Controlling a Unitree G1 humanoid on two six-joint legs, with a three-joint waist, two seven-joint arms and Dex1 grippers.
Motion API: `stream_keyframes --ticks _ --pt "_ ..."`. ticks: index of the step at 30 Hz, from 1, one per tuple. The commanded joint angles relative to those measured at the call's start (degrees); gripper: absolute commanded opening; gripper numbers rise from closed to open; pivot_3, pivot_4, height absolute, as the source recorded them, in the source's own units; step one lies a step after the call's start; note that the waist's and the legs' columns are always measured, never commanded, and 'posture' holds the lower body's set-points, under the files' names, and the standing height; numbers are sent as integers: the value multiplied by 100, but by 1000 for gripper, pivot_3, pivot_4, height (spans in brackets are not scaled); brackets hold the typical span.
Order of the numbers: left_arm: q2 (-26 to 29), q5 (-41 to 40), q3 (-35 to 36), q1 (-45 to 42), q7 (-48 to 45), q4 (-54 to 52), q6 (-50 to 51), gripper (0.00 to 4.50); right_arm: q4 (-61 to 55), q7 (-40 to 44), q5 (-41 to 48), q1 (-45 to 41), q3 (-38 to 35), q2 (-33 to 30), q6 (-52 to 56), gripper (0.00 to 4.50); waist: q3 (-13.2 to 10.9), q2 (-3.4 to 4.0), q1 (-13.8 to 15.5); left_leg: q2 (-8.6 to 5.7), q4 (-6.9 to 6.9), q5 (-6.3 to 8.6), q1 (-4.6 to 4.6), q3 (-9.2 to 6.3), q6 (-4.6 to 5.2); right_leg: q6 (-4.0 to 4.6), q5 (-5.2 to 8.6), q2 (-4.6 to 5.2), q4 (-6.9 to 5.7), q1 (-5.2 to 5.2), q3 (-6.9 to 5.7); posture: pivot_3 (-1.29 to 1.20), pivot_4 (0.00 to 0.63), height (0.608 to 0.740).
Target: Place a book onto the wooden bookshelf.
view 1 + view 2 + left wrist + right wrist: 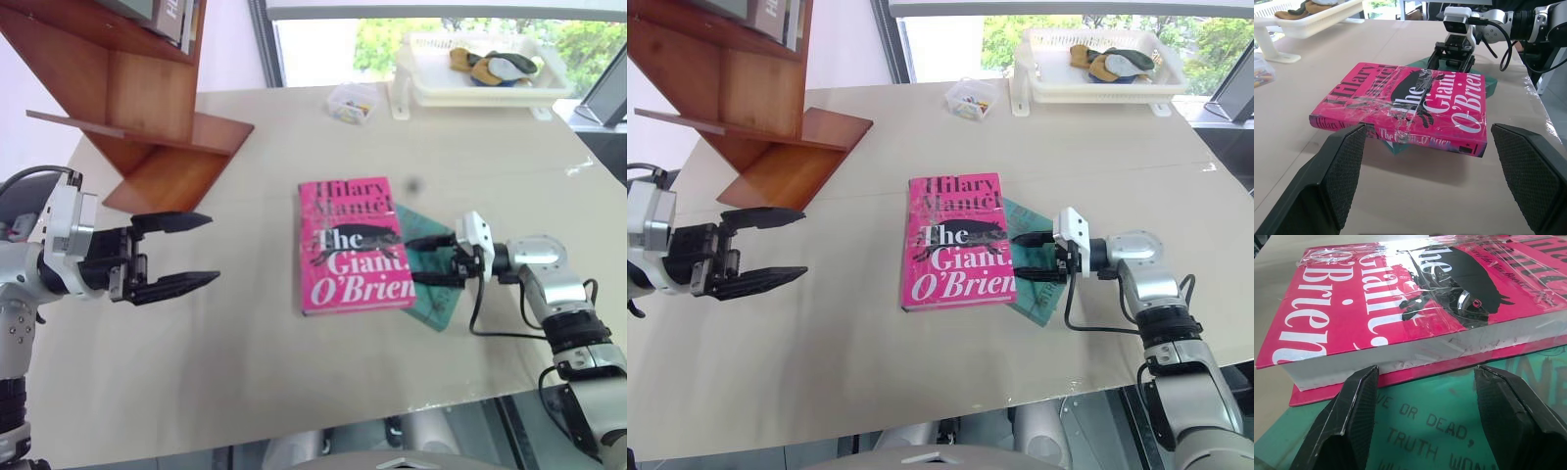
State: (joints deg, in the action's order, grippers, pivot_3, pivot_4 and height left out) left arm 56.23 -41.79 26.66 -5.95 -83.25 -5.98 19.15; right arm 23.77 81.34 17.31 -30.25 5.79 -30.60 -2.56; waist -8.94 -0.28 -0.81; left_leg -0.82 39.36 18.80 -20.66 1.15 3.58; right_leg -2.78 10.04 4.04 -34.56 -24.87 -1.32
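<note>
The pink book [353,245] lies flat mid-table, its right part resting on a teal book [433,299]. My right gripper [416,261] is level just right of it, open, with its fingers [1354,416] over the teal cover and their tips right at the pink book's white page edge [1415,352]. Nothing is between its jaws. My left gripper [211,251] hovers open and empty well left of the book, pointing at it, with the book's spine [1400,134] facing it. The wooden bookshelf [157,108] stands at the far left corner.
A white tray [416,88] holding soft items sits at the table's far edge, with a small clear box [353,101] beside it. Other books [171,20] stand on the shelf's upper board. The table's near edge [294,436] is close below the arms.
</note>
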Motion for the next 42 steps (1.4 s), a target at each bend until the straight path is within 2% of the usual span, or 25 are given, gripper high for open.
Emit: stream_keyframes --ticks 1,6,9,11,16,22,31,35,42 --pt "-15 -50 175 8 111 -86 -27 4379 -155 81 84 98 -206 -304 75 3146 0 0 10 0 0 0 0 0 0 0 0 0 0 0 0 0 150 740" --pt "-361 -104 -226 -91 581 -71 380 4379 -659 78 453 647 -689 -983 547 3146 0 1 64 -4 1 0 -8 -10 0 0 0 7 4 2 -14 0 150 740" --pt "-657 -272 -693 -356 1162 69 1239 4379 -1244 39 806 1303 -1206 -1479 985 3146 -1 5 85 -2 1 0 -6 -9 0 0 0 6 3 2 -14 0 150 740" --pt "-921 -230 -982 -517 1377 113 1425 4379 -1656 -61 984 1726 -1545 -1784 1309 3146 -2 3 95 -2 3 0 -5 -10 0 0 0 5 -4 2 -13 0 150 740" --pt "-1653 55 -1730 -1509 1746 1072 1820 4379 -2797 -517 1376 2501 -2324 -2395 2275 3146 1 2 154 -5 22 0 -1 -4 2 -2 -2 4 -19 7 -5 0 150 740" --pt "-2093 697 -2314 -2677 1786 2921 1928 4379 -3599 -894 1683 2552 -2539 -2447 2688 3146 8 -14 145 -5 23 -2 6 -2 0 -1 -2 -1 -26 8 0 0 150 740" --pt "-2602 808 -2352 -3983 1136 5178 2958 4379 -4181 -823 1852 2470 -2620 -2574 2573 3146 6 -18 160 -17 24 0 -20 -17 5 -4 -1 0 -20 7 -19 0 150 740" --pt "-2715 863 -2433 -4308 774 5608 3460 4379 -4334 -761 2091 2437 -2661 -2543 2654 3146 6 -20 157 -29 25 0 -18 -23 5 -5 -1 1 -19 10 -22 0 150 740" --pt "-2935 1021 -2552 -4451 408 5741 3891 4379 -4489 -834 2516 2408 -2715 -2503 2818 3146 5 -20 157 -18 30 0 -17 -23 5 -4 -1 2 -20 10 -20 0 150 740"
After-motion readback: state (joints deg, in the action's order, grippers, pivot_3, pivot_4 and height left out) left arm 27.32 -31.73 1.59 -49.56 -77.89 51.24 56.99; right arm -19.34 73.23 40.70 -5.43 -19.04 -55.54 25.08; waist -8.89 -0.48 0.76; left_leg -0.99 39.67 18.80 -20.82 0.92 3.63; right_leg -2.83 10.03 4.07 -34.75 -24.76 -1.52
